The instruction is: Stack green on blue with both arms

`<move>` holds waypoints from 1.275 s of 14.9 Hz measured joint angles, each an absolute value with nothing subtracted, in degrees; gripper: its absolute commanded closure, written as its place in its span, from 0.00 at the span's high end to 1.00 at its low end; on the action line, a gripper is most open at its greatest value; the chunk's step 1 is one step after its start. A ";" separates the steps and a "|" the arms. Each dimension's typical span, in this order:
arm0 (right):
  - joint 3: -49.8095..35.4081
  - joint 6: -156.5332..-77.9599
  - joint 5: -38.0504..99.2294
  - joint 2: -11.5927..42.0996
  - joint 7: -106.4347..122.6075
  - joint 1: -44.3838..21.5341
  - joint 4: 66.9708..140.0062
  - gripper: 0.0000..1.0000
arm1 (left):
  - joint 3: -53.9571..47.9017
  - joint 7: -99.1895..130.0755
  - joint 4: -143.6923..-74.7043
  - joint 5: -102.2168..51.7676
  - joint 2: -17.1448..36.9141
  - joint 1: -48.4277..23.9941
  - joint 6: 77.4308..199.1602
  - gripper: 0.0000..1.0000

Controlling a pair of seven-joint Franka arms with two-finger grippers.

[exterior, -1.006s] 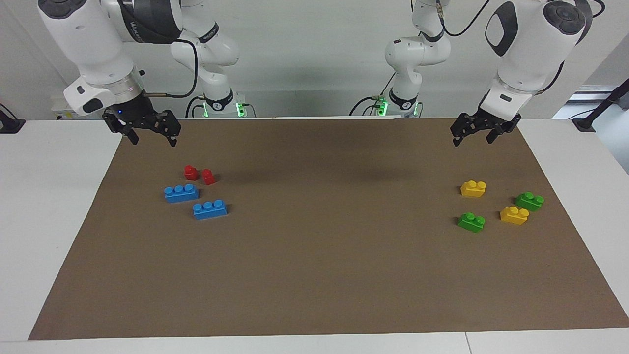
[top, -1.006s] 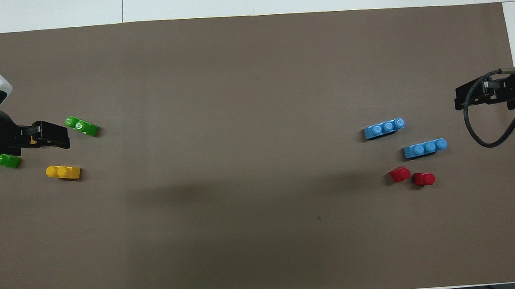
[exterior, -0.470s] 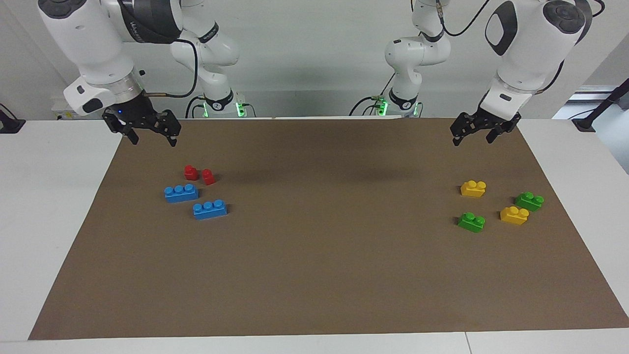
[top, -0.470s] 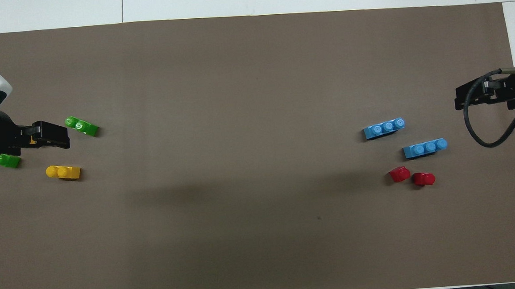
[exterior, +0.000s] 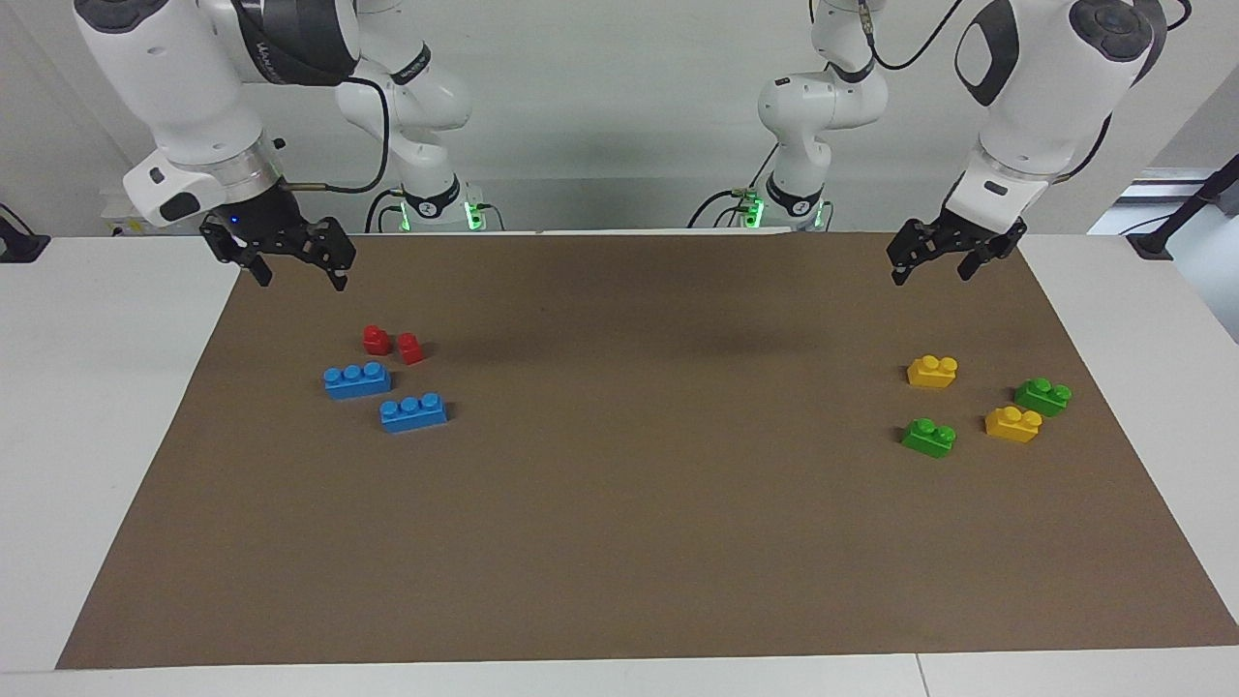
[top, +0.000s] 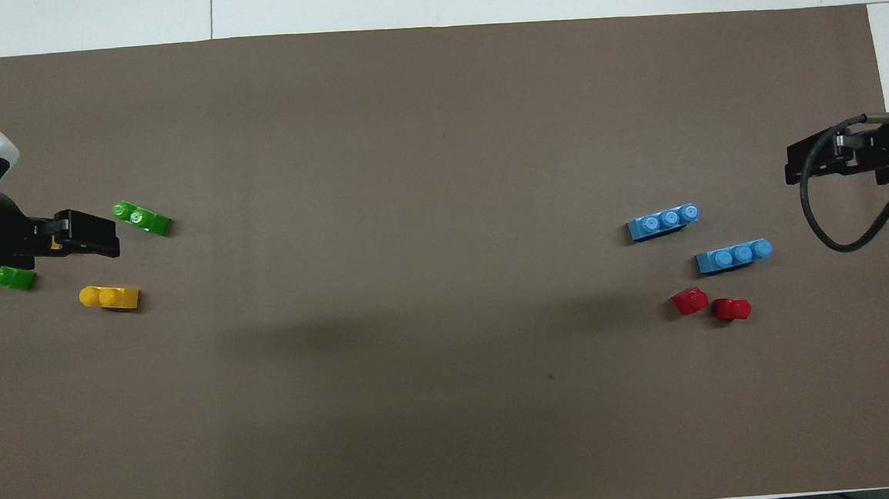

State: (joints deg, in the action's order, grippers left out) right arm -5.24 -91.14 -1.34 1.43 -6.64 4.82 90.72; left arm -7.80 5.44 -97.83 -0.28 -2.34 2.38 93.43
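The bright green two-stud brick (exterior: 929, 438) (top: 140, 218) sits on the brown mat toward the left arm's end. Two blue three-stud bricks lie toward the right arm's end, one (exterior: 414, 412) (top: 663, 222) farther from the robots than the other (exterior: 357, 379) (top: 734, 255). My left gripper (exterior: 929, 276) (top: 88, 234) hangs open and empty above the mat at its own end. My right gripper (exterior: 303, 279) (top: 833, 160) hangs open and empty above the mat's edge at its end. Neither touches a brick.
A darker green brick (exterior: 1042, 396) (top: 10, 277) and two yellow bricks (exterior: 932, 372) (exterior: 1012, 424) lie around the bright green one. Two small red bricks (exterior: 377, 340) (exterior: 410, 348) stand beside the blue ones, nearer to the robots. In the overhead view the left gripper covers one yellow brick.
Both arms have stayed in place. No brick has moved and both grippers stay open.
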 measured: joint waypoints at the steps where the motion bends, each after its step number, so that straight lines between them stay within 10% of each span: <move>1: -5.24 -91.51 -1.34 1.44 -7.34 4.82 90.72 1.00 | -7.80 5.44 -97.83 -0.28 -2.34 2.38 93.42 1.00; 19: -5.46 -100.28 4.49 6.79 -34.94 3.02 91.90 0.99 | -7.03 35.29 -109.08 -0.28 -5.80 2.89 105.48 1.00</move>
